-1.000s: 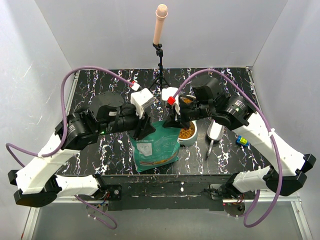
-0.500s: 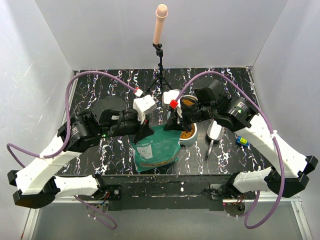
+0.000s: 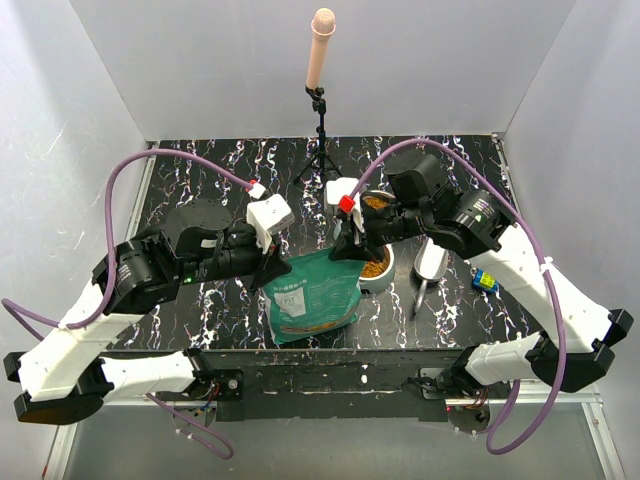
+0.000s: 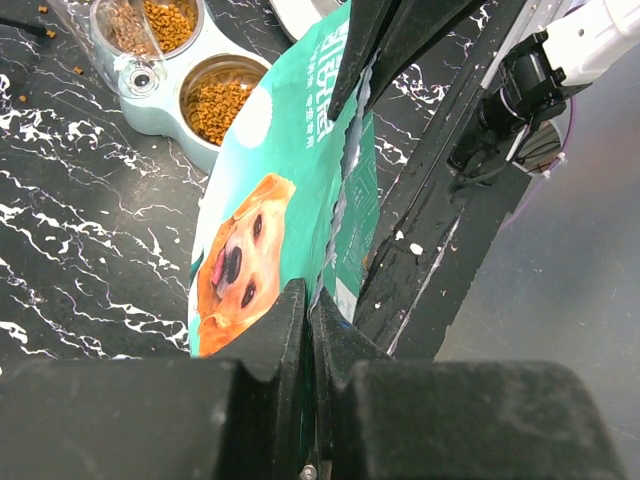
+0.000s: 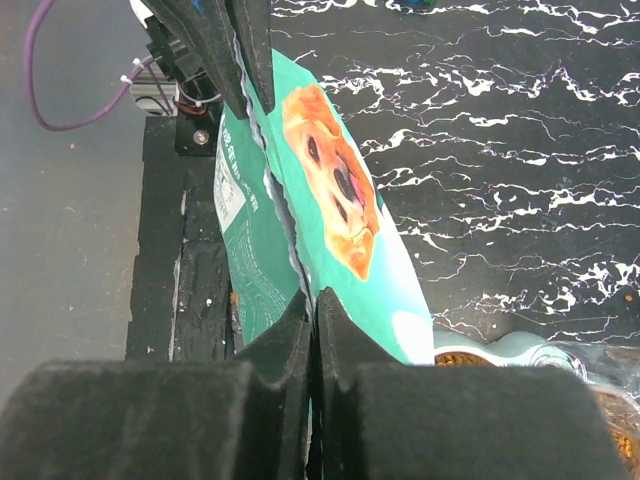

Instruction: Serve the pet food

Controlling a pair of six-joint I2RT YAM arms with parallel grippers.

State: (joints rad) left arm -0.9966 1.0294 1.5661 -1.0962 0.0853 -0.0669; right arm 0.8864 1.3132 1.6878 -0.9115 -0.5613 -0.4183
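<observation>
The teal-green pet food bag (image 3: 312, 295) stands upright at the table's front edge, its top seam held taut between both grippers. My left gripper (image 3: 272, 270) is shut on the bag's left top corner (image 4: 310, 300). My right gripper (image 3: 345, 245) is shut on the right top corner (image 5: 312, 300). The bag's dog-picture face (image 4: 290, 170) shows in the left wrist view and in the right wrist view (image 5: 335, 200). Brown kibble (image 3: 375, 266) fills the pale double bowl (image 4: 150, 120) just behind the bag, with kibble (image 4: 215, 100) in both wells.
A metal scoop (image 3: 430, 265) lies right of the bowl, and a small blue toy block (image 3: 485, 282) lies beyond it. A tripod with a pink-topped pole (image 3: 320, 100) stands at the back centre. A few stray pellets (image 4: 45, 8) lie on the black marbled table (image 3: 200, 170).
My left arm has drawn back to the left, its gripper moving along the bag's top edge and shutting on the left corner. The right arm has hardly moved.
</observation>
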